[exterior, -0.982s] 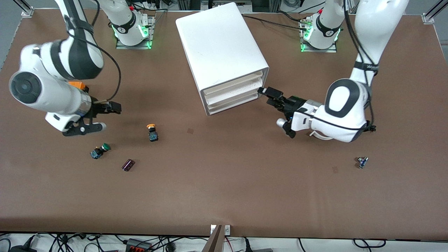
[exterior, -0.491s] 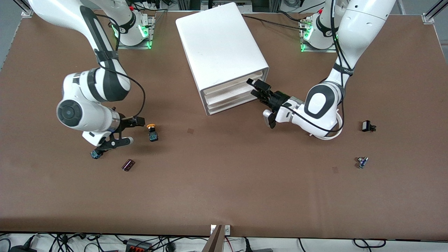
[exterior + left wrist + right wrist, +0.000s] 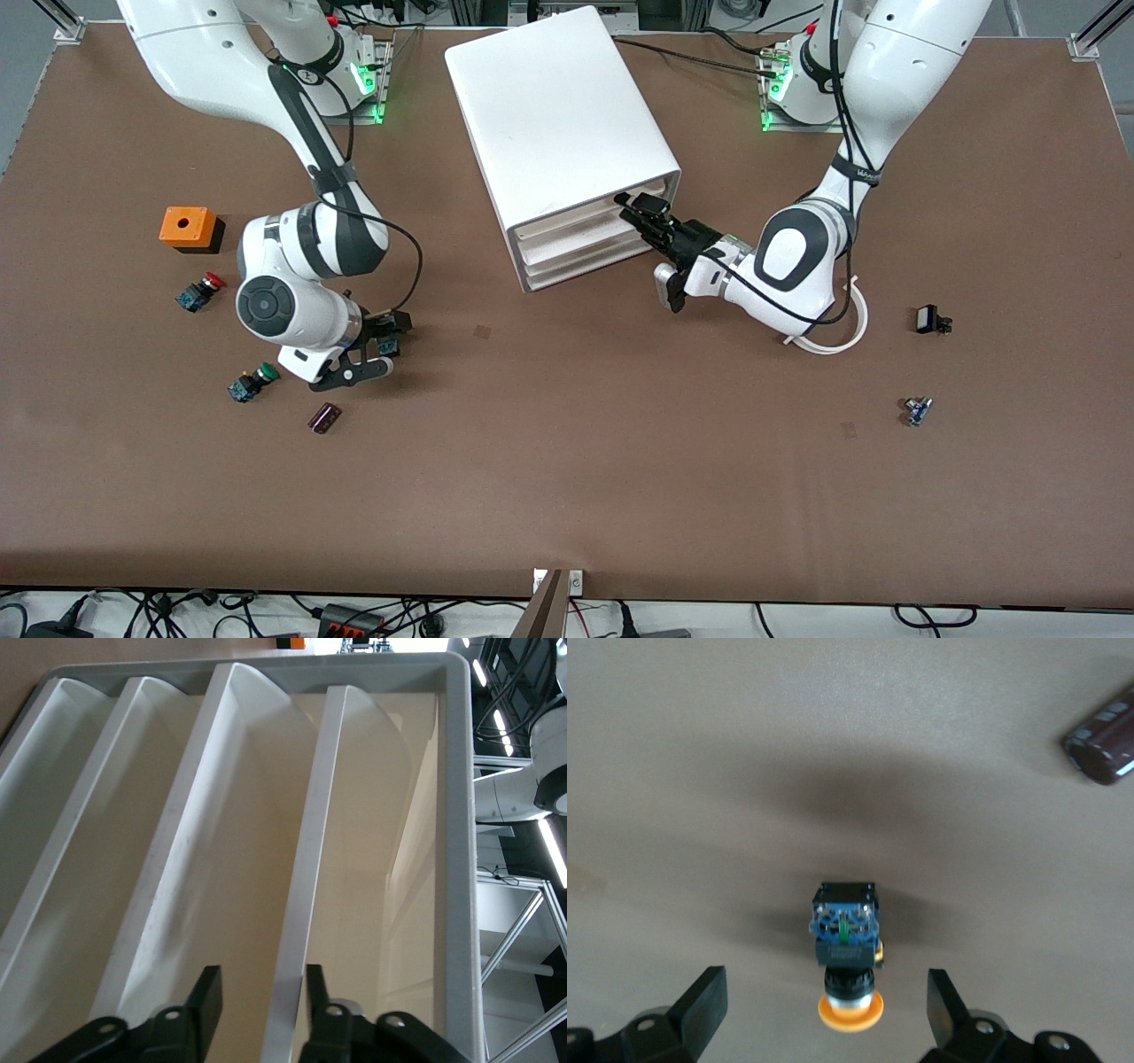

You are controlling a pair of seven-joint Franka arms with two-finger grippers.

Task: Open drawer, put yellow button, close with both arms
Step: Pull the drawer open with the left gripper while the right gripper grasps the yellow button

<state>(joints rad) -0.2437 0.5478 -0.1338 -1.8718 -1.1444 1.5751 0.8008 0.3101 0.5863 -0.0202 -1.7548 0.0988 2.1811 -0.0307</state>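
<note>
Yellow button (image 3: 848, 974) lies on its side on the table (image 3: 567, 478) toward the right arm's end, its long axis running cap to body. It sits between the spread fingers of the right gripper (image 3: 824, 1005), not yet lifted. The left gripper (image 3: 257, 1001) is closing on the front lip of the top drawer (image 3: 292, 930) (still half open around it), and the drawer looks barely pulled. Loading and closing remain.

The yellow-capped push-button switch (image 3: 845, 943) lies on the brown table (image 3: 620, 487), at seven o'clock from the big white boxy cabinet (image 3: 558, 115).
</note>
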